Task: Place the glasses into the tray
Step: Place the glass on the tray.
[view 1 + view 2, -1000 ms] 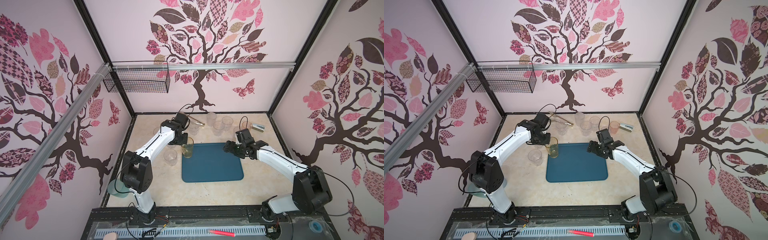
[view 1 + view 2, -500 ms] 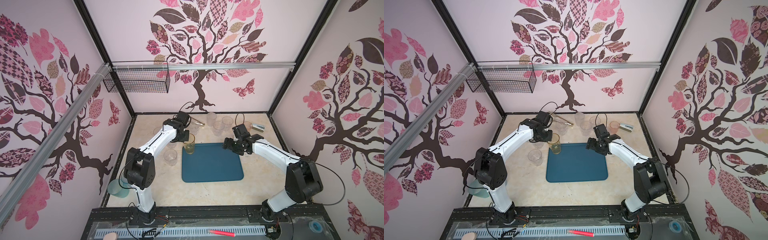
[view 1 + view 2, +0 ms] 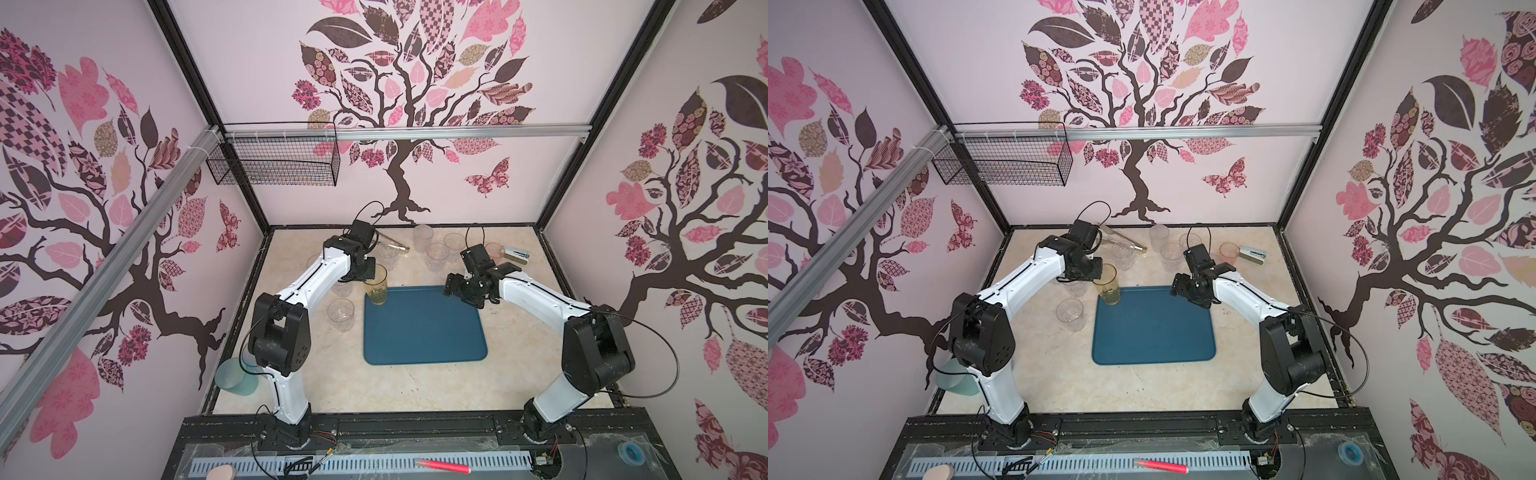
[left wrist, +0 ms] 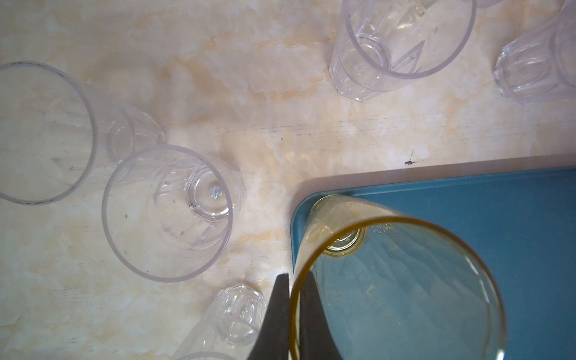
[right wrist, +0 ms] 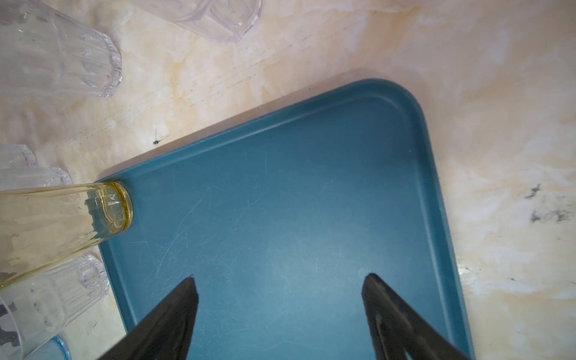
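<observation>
- The tall amber-tinted transparent tumbler (image 3: pixel 376 284) stands at the upper left corner of the flat dark teal-blue rectangular tray (image 3: pixel 424 332) in both top views. Its thick round base is just inside the low rim.
- The left jaws are two thin dark blades at the end of the white-and-black left arm (image 3: pixel 316 278). They are pinched on that tumbler's smooth rim, one blade inside the wall and one outside, as the left wrist view shows at lower centre.
- The right jaws, on the white-and-black right arm (image 3: pixel 536 293), stand wide apart and hold nothing, above the tray's upper right part. In the right wrist view their two black wedge tips frame bare, finely scratched teal plastic.
- The tray has rounded corners and a matte face, and it lies on the cream marbled bench (image 3: pixel 415 386).
- A clear faceted tumbler (image 3: pixel 340 314) stands upright on the bench just left of the tray.
- Higher in the frame is a loose group of clear tumblers (image 3: pixel 436 252). To their right a pink-tinted tumbler (image 3: pixel 494 250) stands beside a small white-and-black stapler (image 3: pixel 516 254).
- A pair of steel tongs (image 3: pixel 395 246) lies at the bench's upper centre.
</observation>
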